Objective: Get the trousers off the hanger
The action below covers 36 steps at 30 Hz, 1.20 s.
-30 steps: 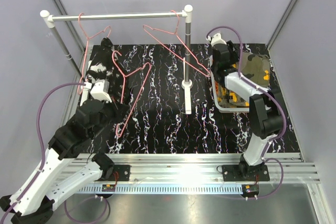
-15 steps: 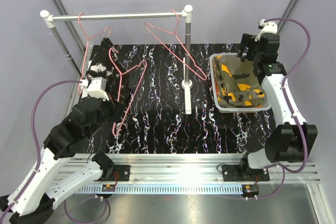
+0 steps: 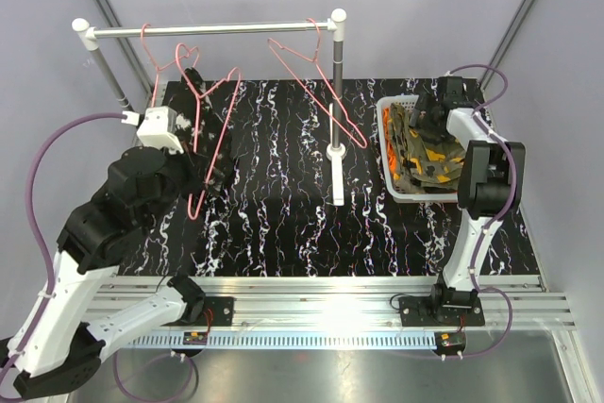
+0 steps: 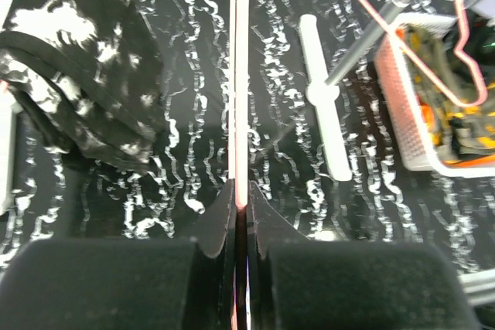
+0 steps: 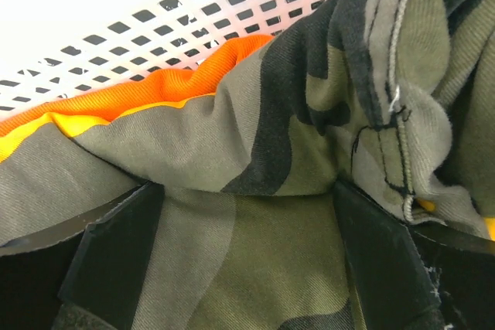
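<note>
My left gripper (image 3: 215, 175) (image 4: 241, 200) is shut on the lower wire of a pink hanger (image 3: 219, 110) (image 4: 240, 75) and holds it tilted above the table's left side. The black speckled trousers (image 3: 194, 90) (image 4: 85, 67) are bunched just left of that wire; I cannot tell if they hang on it. My right gripper (image 3: 427, 125) (image 5: 247, 268) is down in the white basket (image 3: 387, 109) (image 5: 116, 44). Its jaws stand wide apart, pressed into the camouflage trousers (image 3: 432, 156) (image 5: 255, 183). The orange trousers (image 5: 116, 117) lie under them.
A clothes rail (image 3: 208, 30) crosses the back, with a post (image 3: 337, 92) mid-table. A second pink hanger (image 3: 316, 82) hangs from the rail near the post, and a third one's hook (image 3: 148, 44) hangs at its left end. Grey walls enclose the table.
My left arm has lifted the pink hanger higher and toward the rail. My right arm has come down from above the basket into it, onto the camouflage trousers.
</note>
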Motion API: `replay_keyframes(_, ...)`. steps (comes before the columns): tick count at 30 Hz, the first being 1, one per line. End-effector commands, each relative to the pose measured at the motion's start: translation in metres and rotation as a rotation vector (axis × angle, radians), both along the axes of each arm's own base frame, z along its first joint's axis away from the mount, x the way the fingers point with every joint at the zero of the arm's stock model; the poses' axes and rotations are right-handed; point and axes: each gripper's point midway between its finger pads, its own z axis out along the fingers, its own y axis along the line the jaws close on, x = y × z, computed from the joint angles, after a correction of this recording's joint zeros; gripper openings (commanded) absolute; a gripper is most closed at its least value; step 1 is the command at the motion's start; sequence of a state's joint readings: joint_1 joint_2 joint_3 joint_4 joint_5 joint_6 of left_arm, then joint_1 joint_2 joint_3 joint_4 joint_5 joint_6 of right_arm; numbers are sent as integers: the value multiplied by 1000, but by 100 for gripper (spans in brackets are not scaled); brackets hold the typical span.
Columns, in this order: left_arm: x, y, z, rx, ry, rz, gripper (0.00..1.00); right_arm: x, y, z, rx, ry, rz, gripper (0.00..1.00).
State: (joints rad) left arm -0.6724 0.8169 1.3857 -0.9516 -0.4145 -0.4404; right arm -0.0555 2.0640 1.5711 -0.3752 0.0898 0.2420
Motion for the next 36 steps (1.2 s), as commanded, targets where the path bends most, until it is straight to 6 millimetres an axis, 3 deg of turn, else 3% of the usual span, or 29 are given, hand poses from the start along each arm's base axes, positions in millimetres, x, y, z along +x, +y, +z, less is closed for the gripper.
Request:
replay_keyframes(1,6,8,13,70,-50,13,0,-49,19,-39,113,225,2,100)
replay_keyframes(3,8,5,16,75,-57,2,0,-44,17,-11,97,183,2,99)
replay_keyframes(6,16,-1,13,98,-57,-5,0,-39,10,74,57,18,-3,99)
replay_keyframes(8,24,-1,12,117,-53,21,0,-40,6,114,25,-64,-9,99)
replay_keyframes(9,27,-4,13,131,-61,18,0,-48,4,149,13,-133,-16,99)
replay_keyframes(11,32,-4,15,151,-67,39,0,-59,3,179,3,-198,-18,99)
replay_keyframes(12,36,-8,16,170,-69,35,0,-70,5,208,4,-268,-11,99)
replay_keyframes(14,42,-8,21,194,-86,68,0,-80,15,224,47,-335,19,99)
replay_keyframes(15,46,-16,21,220,-86,54,0,-93,20,246,69,-399,28,99)
replay_keyframes(17,52,-20,24,246,-96,75,0,-107,40,253,150,-435,97,99)
replay_keyframes(19,60,-30,27,268,-102,83,0,-132,65,279,241,-512,194,99)
replay_keyframes(20,64,-30,30,271,-111,103,0,-138,73,277,277,-525,223,99)
replay_keyframes(21,66,-35,32,268,-121,96,0,-155,82,294,305,-584,266,99)
replay_keyframes(23,76,-41,36,253,-138,121,0,-174,105,297,419,-610,343,99)
replay_keyframes(25,83,-48,36,243,-146,130,0,-204,124,316,502,-667,432,99)
replay_keyframes(26,87,-56,39,217,-164,112,0,-211,129,311,526,-678,456,99)
replay_keyframes(29,99,-78,42,187,-179,71,0,-251,140,322,557,-733,521,100)
replay_keyframes(36,129,-114,36,188,-150,49,0,-299,139,309,571,-710,468,99)
